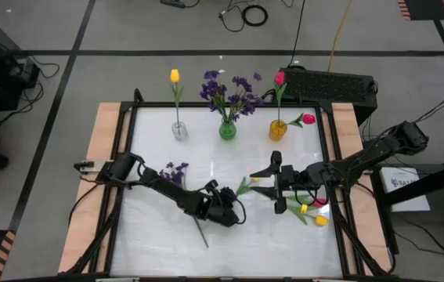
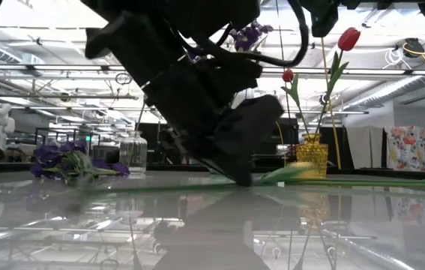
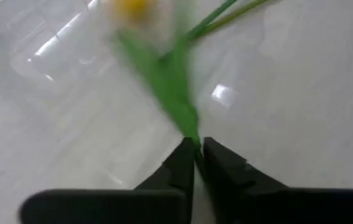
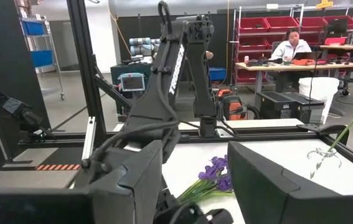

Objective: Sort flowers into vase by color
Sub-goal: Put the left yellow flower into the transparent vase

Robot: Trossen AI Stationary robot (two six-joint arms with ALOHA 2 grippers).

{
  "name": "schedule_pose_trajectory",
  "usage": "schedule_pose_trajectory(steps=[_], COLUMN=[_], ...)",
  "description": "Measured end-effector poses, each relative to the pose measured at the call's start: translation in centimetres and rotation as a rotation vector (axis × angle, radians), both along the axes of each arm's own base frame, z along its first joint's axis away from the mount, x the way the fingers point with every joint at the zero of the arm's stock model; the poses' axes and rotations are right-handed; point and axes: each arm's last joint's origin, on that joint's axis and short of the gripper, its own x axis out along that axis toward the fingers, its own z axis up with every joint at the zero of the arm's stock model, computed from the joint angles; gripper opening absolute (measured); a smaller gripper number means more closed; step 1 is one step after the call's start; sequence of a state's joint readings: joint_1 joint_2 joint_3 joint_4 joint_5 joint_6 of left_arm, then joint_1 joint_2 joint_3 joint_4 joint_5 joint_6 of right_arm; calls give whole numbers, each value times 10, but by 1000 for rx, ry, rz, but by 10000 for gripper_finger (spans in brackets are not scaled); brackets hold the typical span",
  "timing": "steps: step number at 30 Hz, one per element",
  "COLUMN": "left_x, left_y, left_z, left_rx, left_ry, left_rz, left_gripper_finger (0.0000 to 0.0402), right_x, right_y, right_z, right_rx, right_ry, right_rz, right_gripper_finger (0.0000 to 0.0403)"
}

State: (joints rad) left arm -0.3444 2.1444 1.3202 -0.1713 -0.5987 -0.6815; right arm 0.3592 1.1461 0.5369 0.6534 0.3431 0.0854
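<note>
My left gripper (image 1: pixel 229 213) (image 3: pixel 196 144) is low over the table's middle, shut on a yellow tulip (image 3: pixel 164 68) that lies across the table. Its bud end (image 1: pixel 244 186) points at my right gripper (image 1: pixel 276 183), and its bare stem end (image 1: pixel 203 237) points left, back under my left arm. My right gripper is open and holds nothing, just right of that bud. On the table lie a purple bunch (image 1: pixel 176 171) (image 4: pixel 216 177) and yellow and pink tulips (image 1: pixel 313 212). A clear vase (image 1: pixel 178 130) holds a yellow tulip, a green vase (image 1: pixel 228 130) purple blossoms, an amber vase (image 1: pixel 277 129) pink-red tulips. My left gripper pinches the yellow tulip between its two fingers at the narrow base of a green leaf on the stem (image 3: pixel 190 132), below the bud. The fingers come slanting down from the table's left. In the low view the stem (image 2: pixel 347 181) lies along the table top.
The three vases stand in a row along the far edge. A black box (image 1: pixel 331 82) sits beyond the far right corner. Wooden strips (image 1: pixel 96 172) border the white table top on the left and right. A person sits at a desk (image 4: pixel 294 46) far behind.
</note>
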Motion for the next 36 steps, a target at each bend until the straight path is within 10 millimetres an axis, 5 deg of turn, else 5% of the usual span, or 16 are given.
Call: schedule_pose_trajectory(steps=[10,24,31,36], left_x=[-25,-90,-90,-80], left_y=[18,15,5,-5], left_z=[66,194,227,229], left_rx=[65,295,374,366], left_ry=[66,-203,-365,-434], left_rz=[11,45,-27,-105], left_gripper_finger=[3,2,1,1], right_x=[0,2,22,30], right_y=[0,1,5,-3], right_z=[0,-3,-13,-12], right_rx=[-1,7,67,95], right_ry=[2,5,-97,-209], right_rz=[0,3,-5,-28], right_gripper_finger=[173,173,173,174])
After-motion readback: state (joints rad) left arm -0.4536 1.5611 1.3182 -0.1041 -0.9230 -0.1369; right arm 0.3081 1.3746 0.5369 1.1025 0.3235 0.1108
